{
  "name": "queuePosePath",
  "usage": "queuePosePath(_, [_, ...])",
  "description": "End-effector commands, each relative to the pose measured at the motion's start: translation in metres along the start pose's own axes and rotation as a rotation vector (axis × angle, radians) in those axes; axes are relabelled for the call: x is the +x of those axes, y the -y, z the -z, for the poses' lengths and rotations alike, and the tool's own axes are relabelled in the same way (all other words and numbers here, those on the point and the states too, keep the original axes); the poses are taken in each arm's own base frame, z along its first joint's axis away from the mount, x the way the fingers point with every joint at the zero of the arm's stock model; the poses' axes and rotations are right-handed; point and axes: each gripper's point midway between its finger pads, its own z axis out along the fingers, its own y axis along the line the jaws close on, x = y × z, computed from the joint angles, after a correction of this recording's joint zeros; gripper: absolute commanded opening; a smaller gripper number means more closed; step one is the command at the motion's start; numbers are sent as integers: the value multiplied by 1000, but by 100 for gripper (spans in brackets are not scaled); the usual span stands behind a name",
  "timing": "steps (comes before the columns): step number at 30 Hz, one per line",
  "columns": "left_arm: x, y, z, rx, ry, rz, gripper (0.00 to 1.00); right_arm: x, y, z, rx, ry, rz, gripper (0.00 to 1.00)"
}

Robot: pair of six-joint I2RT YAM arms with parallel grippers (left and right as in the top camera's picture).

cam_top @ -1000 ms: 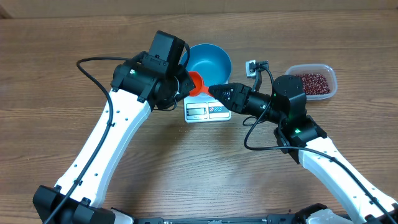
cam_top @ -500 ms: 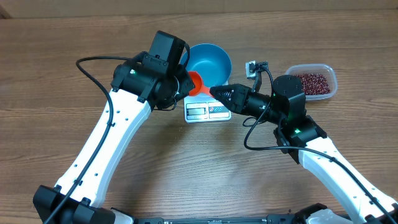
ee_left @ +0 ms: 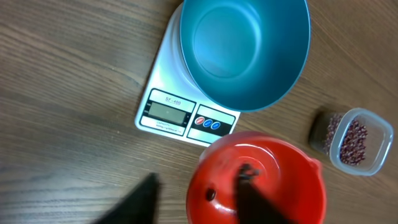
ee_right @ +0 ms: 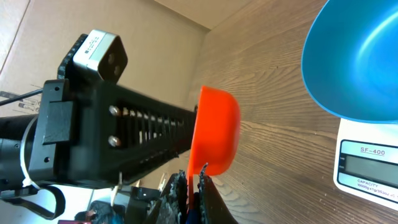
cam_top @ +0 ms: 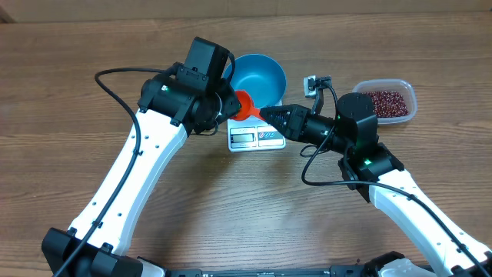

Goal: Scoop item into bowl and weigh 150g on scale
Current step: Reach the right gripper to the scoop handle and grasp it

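Observation:
A red scoop (cam_top: pixel 244 104) hangs in the air between my two grippers, just left of the scale's front. My right gripper (ee_right: pixel 194 177) is shut on the scoop's (ee_right: pixel 216 134) thin handle. My left gripper (ee_left: pixel 199 174) stands open: one finger lies inside the scoop (ee_left: pixel 255 177), the other well clear to its left. The blue bowl (cam_top: pixel 258 77) sits empty on the white scale (cam_top: pixel 254 137), also seen in the left wrist view as bowl (ee_left: pixel 244 50) and scale (ee_left: pixel 163 93). The beans (cam_top: pixel 386 100) lie in a clear tub at the right.
A clear plastic tub (cam_top: pixel 407 92) stands to the right of the scale. A small white camera with a black cable (cam_top: pixel 311 82) sits on my right arm, between bowl and tub. A cardboard wall runs along the table's far edge.
My right gripper has shut on the scoop. My left gripper's jaws have spread apart from the scoop. The bowl and scale have not moved.

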Motion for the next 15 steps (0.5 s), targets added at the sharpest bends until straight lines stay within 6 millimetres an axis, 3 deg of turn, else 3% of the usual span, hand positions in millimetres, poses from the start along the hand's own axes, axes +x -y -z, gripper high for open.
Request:
queuePosePath(1, [-4, 1, 0, -11, 27, -9, 71, -7, -13, 2, -22, 19, 23, 4])
queuePosePath(3, [-10, 1, 0, -14, 56, -13, 87, -6, -12, 2, -18, 17, 19, 4])
queuePosePath(5, [-18, 5, 2, 3, 88, -78, 97, -6, -8, 3, -6, 16, 9, 4])
queuePosePath(10, [-41, 21, 16, 56, 171, -333, 100, -15, 19, 16, 80, 36, -64, 4])
queuePosePath(15, [-49, 27, 25, 65, 204, -447, 100, -31, 40, 44, 159, 89, -110, 4])
